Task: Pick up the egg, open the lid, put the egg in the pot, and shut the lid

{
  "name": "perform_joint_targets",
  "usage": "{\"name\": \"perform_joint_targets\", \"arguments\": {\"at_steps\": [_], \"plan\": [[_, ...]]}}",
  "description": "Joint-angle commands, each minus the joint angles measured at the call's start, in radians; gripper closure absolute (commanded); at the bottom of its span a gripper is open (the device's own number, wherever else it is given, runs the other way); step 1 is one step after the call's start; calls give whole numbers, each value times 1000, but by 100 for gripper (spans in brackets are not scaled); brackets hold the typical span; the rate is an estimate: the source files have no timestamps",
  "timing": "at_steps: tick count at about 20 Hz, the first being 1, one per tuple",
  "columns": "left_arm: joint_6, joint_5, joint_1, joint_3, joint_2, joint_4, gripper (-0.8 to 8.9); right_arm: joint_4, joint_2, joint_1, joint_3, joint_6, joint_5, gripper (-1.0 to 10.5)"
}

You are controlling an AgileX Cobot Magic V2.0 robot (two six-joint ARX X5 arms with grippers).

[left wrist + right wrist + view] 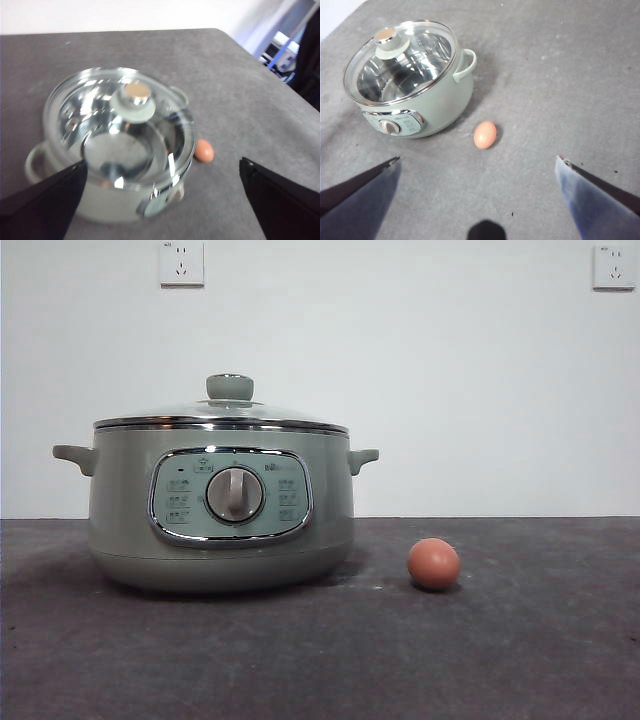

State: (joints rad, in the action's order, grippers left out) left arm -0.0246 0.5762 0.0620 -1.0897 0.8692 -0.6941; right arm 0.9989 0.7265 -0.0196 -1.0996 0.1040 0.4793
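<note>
One small, smooth orange-brown egg lay on the grey table, just right of the squat sage-green electric pot and apart from it. It looked light, slippery and fragile, best pinched gently across its middle. The domed glass lid sat shut. Both the left end effector and right end effector hung wide open, empty.

A dark grey, felt-like table is seen carrying two things. The pot, sage-green and squat, is set on it toward the left in the front view, its control panel turned to the camera. The egg is laid directly on the surface beside the pot, near it but apart.
</note>
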Motion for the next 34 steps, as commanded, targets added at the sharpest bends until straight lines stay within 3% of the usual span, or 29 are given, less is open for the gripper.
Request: {"name": "perform_joint_targets", "arguments": {"at_steps": [1, 11, 17, 25, 28, 32, 34], "plan": [[22, -32, 56, -64, 110, 34, 149, -4, 7, 1, -4, 1, 5, 285], [115, -310, 276, -389, 628, 37, 149, -3, 30, 1, -4, 1, 5, 286], [130, -319, 300, -408, 770, 107, 149, -4, 31, 1, -4, 2, 5, 288], [129, -374, 309, -408, 826, 113, 160, -7, 55, 1, -4, 1, 4, 289], [129, -390, 313, -408, 826, 111, 328, -8, 62, 1, -4, 1, 4, 289], [129, -390, 320, -408, 826, 110, 358, -7, 63, 1, -4, 1, 4, 289], [129, -390, 323, -408, 826, 104, 472, -7, 63, 1, -4, 1, 4, 289]]}}
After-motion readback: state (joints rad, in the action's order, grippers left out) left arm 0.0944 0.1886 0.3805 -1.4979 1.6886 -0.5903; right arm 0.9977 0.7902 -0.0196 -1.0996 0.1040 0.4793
